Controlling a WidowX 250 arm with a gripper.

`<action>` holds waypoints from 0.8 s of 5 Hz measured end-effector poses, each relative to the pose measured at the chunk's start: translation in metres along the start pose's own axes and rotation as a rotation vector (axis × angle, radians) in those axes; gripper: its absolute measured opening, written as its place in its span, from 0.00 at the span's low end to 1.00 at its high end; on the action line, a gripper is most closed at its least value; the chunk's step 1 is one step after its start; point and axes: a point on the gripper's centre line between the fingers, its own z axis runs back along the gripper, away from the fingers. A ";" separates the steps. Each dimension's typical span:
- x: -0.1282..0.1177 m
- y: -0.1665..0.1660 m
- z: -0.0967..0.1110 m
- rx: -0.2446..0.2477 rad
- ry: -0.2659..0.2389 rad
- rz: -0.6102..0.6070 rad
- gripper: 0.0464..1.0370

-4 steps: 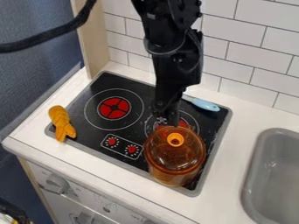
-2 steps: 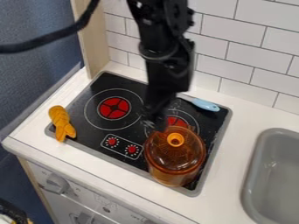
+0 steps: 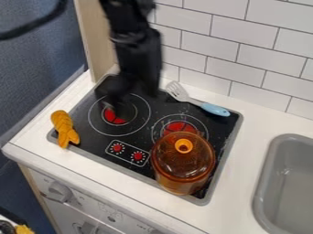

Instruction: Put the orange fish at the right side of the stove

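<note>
- The hand [image 3: 117, 106] hung over the burner [image 3: 116, 116] at the view's left, hiding part of its red middle.
- The hand was blurred and dark against the black glass, so how far it stood open, whether it held anything and whether it touched the stove [image 3: 136, 142] could not be told.
- The orange fish [image 3: 63, 128] lay apart from the hand, at the stove's edge on the view's left, its body on the white bench [image 3: 101, 178] and its tail reaching over the stove's rim.
- The amber pot [image 3: 181, 180], its lid [image 3: 181, 157] on and topped by an orange knob [image 3: 183, 146], stood well apart from the hand, at the stove's near right in the view, partly covering the other burner [image 3: 179, 127].
- The spatula [image 3: 178, 93] lay across the stove's far edge, its pale blue handle [image 3: 215, 109] towards the view's right.
- The grey sink [image 3: 286, 192] sat in the bench further right in the view.
</note>
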 end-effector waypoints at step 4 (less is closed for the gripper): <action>-0.083 -0.042 -0.014 -0.152 0.035 -0.402 0.96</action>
